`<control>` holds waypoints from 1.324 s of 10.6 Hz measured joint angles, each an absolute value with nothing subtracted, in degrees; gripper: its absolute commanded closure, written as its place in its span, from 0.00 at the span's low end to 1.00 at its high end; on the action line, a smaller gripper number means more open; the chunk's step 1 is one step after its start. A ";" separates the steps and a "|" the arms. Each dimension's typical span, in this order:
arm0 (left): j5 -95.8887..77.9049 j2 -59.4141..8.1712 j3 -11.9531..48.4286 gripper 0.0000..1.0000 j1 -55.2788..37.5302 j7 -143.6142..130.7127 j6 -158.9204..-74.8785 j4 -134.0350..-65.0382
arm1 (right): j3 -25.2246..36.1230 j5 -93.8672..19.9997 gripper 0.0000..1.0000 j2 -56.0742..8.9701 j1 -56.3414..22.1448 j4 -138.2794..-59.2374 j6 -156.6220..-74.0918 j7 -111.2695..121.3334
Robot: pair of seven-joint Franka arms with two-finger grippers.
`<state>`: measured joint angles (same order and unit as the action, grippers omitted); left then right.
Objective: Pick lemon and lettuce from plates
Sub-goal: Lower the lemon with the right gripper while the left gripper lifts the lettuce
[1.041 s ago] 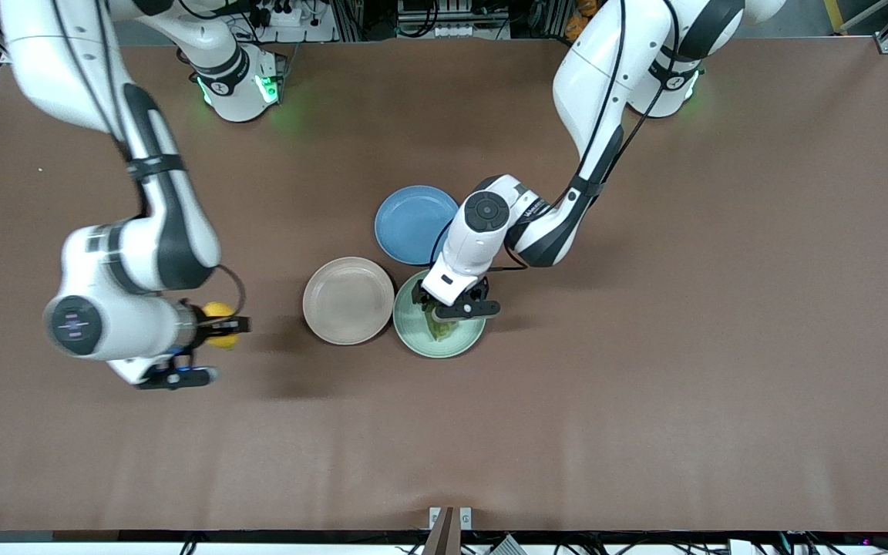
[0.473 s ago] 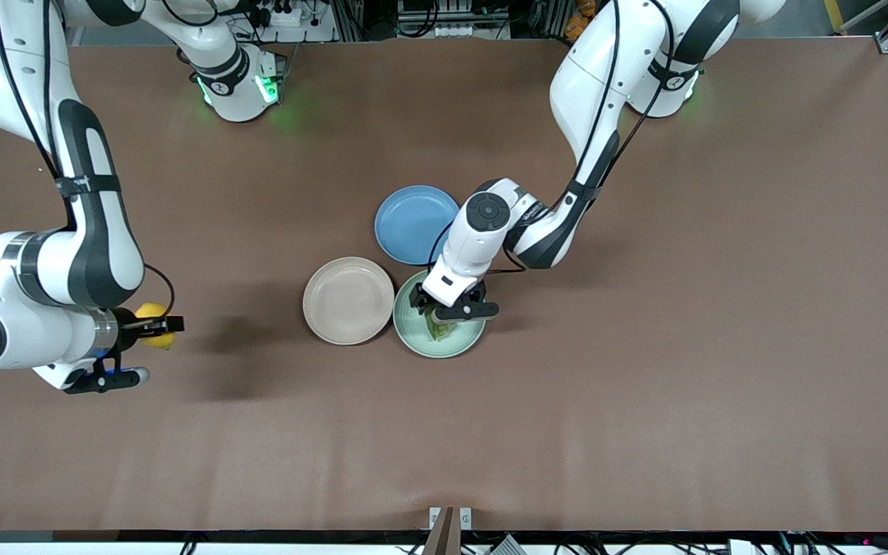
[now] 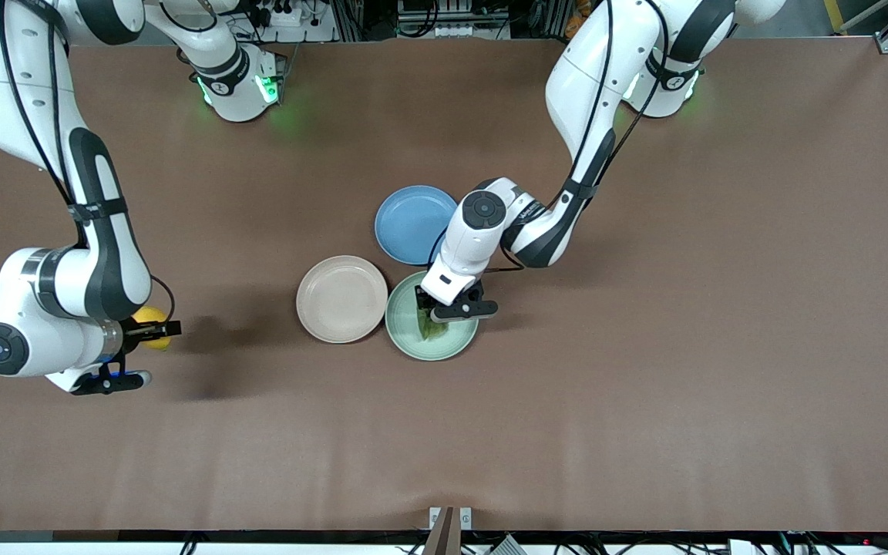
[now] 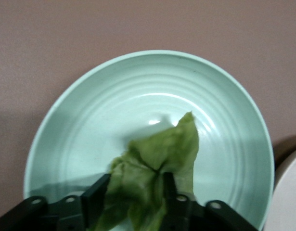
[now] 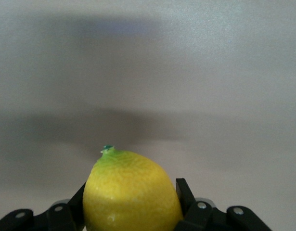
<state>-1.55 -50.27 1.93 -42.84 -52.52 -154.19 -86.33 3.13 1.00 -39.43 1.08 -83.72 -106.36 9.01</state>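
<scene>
My right gripper (image 3: pixel 157 333) is shut on the yellow lemon (image 3: pixel 148 317), held over bare table toward the right arm's end; in the right wrist view the lemon (image 5: pixel 131 193) fills the space between the fingers (image 5: pixel 185 195). My left gripper (image 3: pixel 435 317) is over the mint green plate (image 3: pixel 448 345), closing on the green lettuce (image 3: pixel 433 328). In the left wrist view the lettuce (image 4: pixel 160 166) sits between the fingers (image 4: pixel 96 197) just above the plate (image 4: pixel 90 125). The beige-pink plate (image 3: pixel 341 299) beside it holds nothing.
A blue plate (image 3: pixel 410 223) lies farther from the front camera, close to the two other plates. The left arm's wrist hangs over its edge. The brown table (image 3: pixel 644 347) spreads wide all round.
My right gripper carried the lemon away toward the right arm's end of the table, then slowed. My left gripper began closing on the lettuce; the mint and beige-pink plates slid slightly toward the right arm's end.
</scene>
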 measured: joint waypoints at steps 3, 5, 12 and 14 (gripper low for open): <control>-1.55 -50.31 1.61 1.00 -43.21 -53.22 -154.31 -86.21 | 3.12 0.99 0.66 -41.28 1.59 -83.92 -107.27 9.02; -1.55 -50.31 1.45 1.00 -43.33 -53.25 -154.34 -86.01 | 3.11 0.99 0.64 -42.56 1.93 -84.65 -107.86 9.02; -1.55 -46.05 0.14 1.00 -40.95 -53.42 -149.04 -84.85 | 2.61 -0.72 0.00 -44.15 3.40 -85.36 -108.45 8.92; -1.55 -44.24 0.12 1.00 -40.28 -53.32 -144.08 -84.84 | 2.64 -3.08 0.00 -44.15 3.46 -85.36 -108.44 8.92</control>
